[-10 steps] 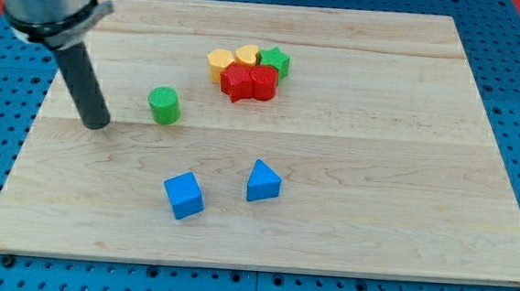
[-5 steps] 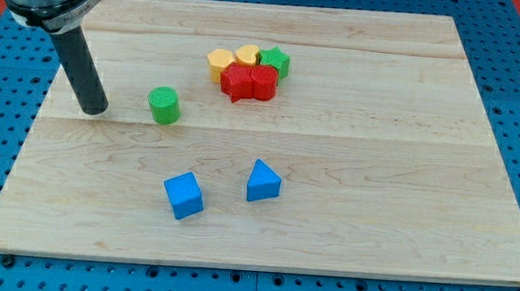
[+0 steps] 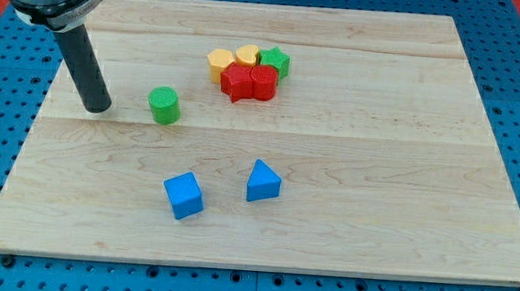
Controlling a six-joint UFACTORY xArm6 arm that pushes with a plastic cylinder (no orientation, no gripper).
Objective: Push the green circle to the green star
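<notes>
The green circle [image 3: 164,105] stands on the wooden board [image 3: 381,126], left of the middle. The green star [image 3: 274,61] lies up and to the right of it, at the right end of a tight cluster of blocks. My tip [image 3: 96,107] rests on the board a short way left of the green circle, with a clear gap between them. The dark rod rises from the tip toward the view's top left.
The cluster holds two yellow blocks [image 3: 220,62] [image 3: 246,56] and two red blocks [image 3: 238,82] [image 3: 264,81], touching the green star. A blue cube [image 3: 183,195] and a blue triangle [image 3: 262,181] lie toward the view's bottom.
My tip has moved slightly up the view and a little to the right, staying left of the green circle. No block has moved.
</notes>
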